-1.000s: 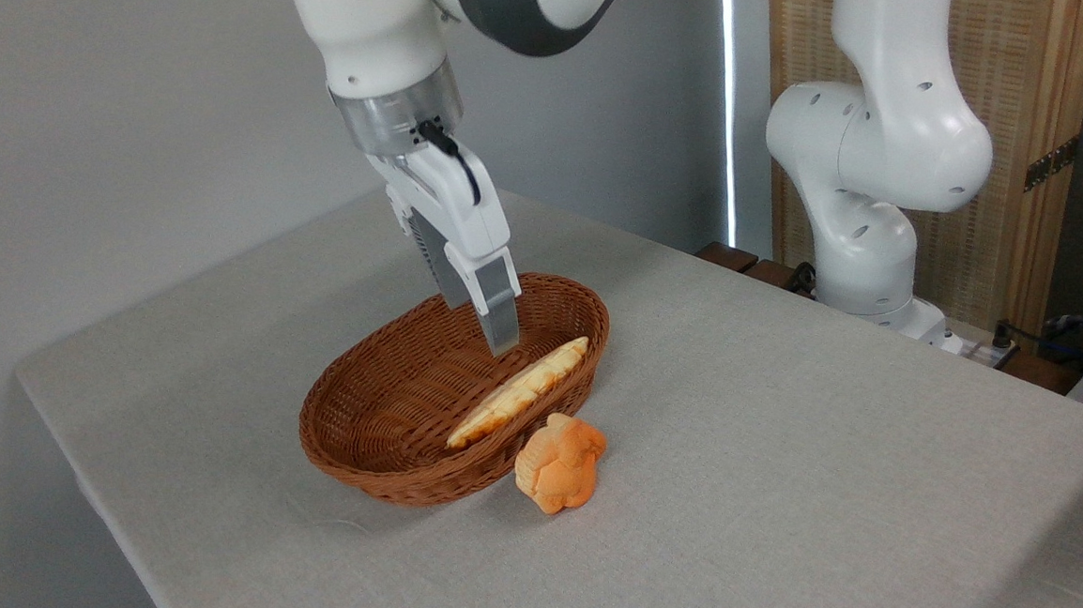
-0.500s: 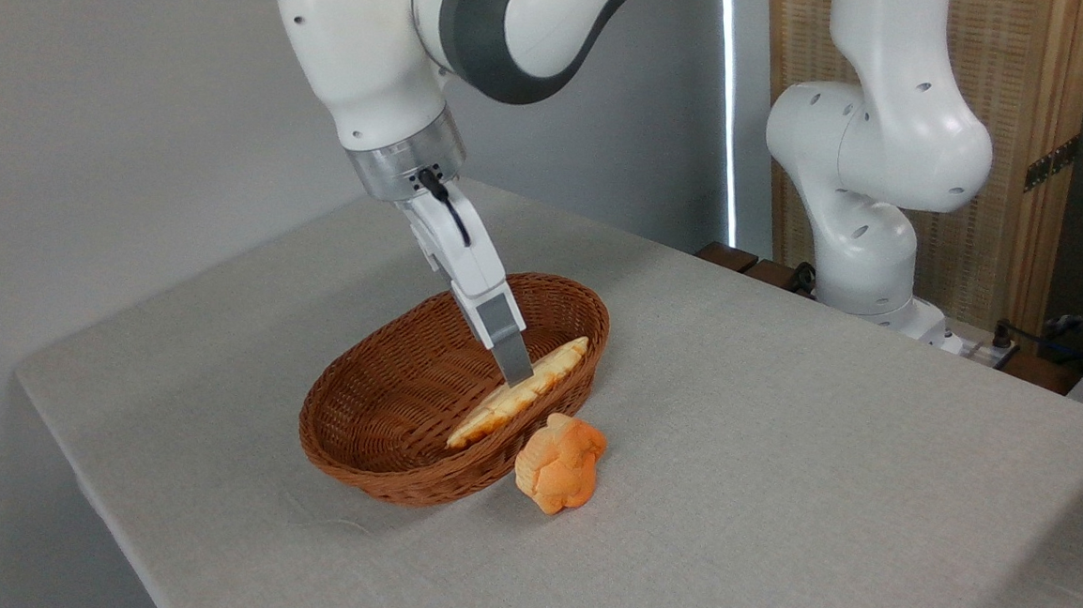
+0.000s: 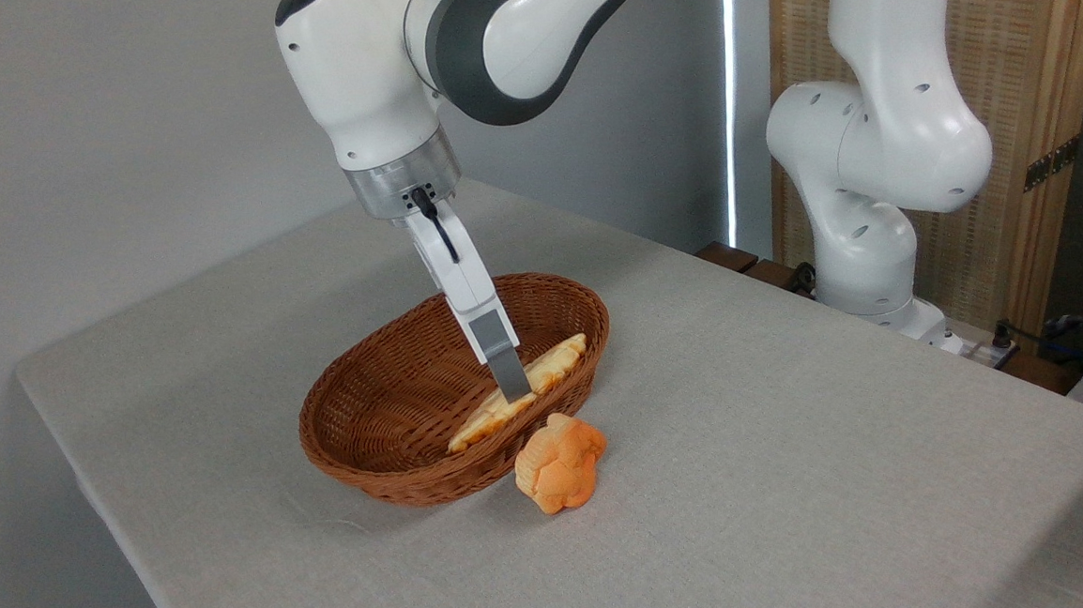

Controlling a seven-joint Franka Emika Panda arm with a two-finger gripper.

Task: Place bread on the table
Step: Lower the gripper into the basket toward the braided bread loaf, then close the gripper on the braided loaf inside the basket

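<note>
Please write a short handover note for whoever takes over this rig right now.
Gripper: down inside the wicker basket, at the middle of the braided loaf; from this angle I cannot tell whether the jaws have closed.
Braided loaf: lying in the basket along its right side.
Round bun: on the table, just outside the basket.
Done: the reach to the loaf.
Left: make sure the jaws are closed on the loaf, lift the loaf out, set it on the table.

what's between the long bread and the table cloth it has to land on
The wicker basket's rim walls in the braided loaf, so it must be lifted over. Just outside sits the small orange bun, on the table. The gripper is at the loaf with nothing between.
</note>
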